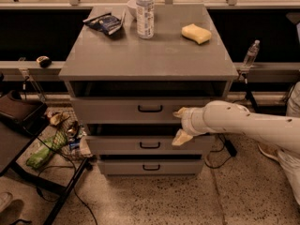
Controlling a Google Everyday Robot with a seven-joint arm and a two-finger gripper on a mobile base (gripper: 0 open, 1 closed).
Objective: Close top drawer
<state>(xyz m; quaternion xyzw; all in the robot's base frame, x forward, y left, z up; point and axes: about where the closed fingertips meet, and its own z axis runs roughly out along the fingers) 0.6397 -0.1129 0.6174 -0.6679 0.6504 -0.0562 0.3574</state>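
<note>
As your white arm [248,123] reaches in from the right edge of the camera view, its pincer [181,124] sits at the near face of a stack of three grey drawers, right of centre. You see its two cream fingers [181,112] spread apart, released, gripping nothing. The upper finger lies at the right part of the top drawer [108,110], and the lower one crosses the upper edge of the middle drawer [117,145]. Whether either finger touches a front cannot be told.

The top drawer sits directly beneath the worktop [150,55]. Its plain flat front spreads wider than the two fronts below, and a dark slot runs between its top edge and the worktop. Its black bar handle [150,108] is at centre, just left of the pincer and apart from it. The bottom drawer [122,168] lies nearest the speckled floor [154,200].

At the far side of the worktop you find a clear bottle [145,8] standing upright and a white bowl [131,6] just behind it. A crumpled packet [105,22] lies to the left and a yellow sponge [197,33] to the right. A second bottle [251,55] stands on the rail to the right of the worktop. A green bag [44,151] lies on the floor at left.
</note>
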